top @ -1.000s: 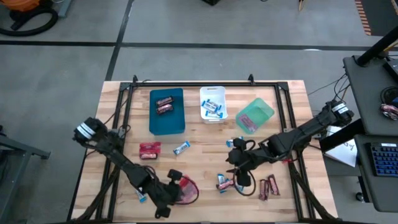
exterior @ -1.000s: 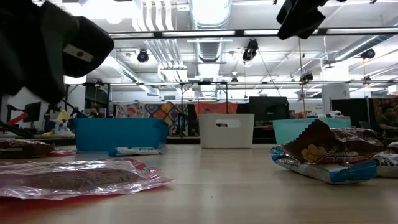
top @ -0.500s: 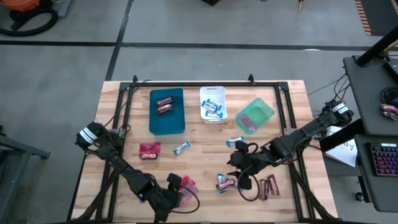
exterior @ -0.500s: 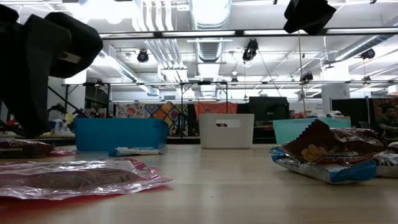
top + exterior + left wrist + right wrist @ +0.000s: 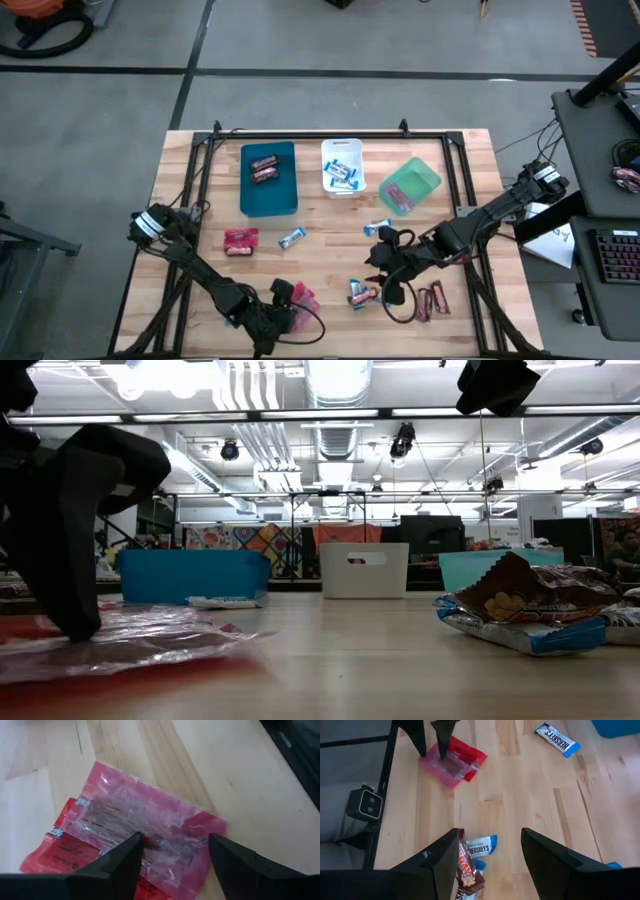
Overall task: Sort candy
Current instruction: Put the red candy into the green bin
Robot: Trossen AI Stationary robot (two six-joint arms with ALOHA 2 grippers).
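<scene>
Your light wooden tabletop (image 5: 330,225) on grey concrete floor, left gripper (image 5: 172,851) fingers spread wide, astride the pink candy packet (image 5: 135,840) at the near edge, holding nothing, right gripper (image 5: 487,847) fingers apart, empty, above the brown candy bar (image 5: 466,865).

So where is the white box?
In the high view, the white tray sits at the table's far edge, in the middle, between the blue tray on its left and the green tray on its right.

The left gripper (image 5: 172,851) stands low with fingers spread astride the pink packet (image 5: 131,834); the right gripper (image 5: 490,851) hovers open well apart from it.
</scene>
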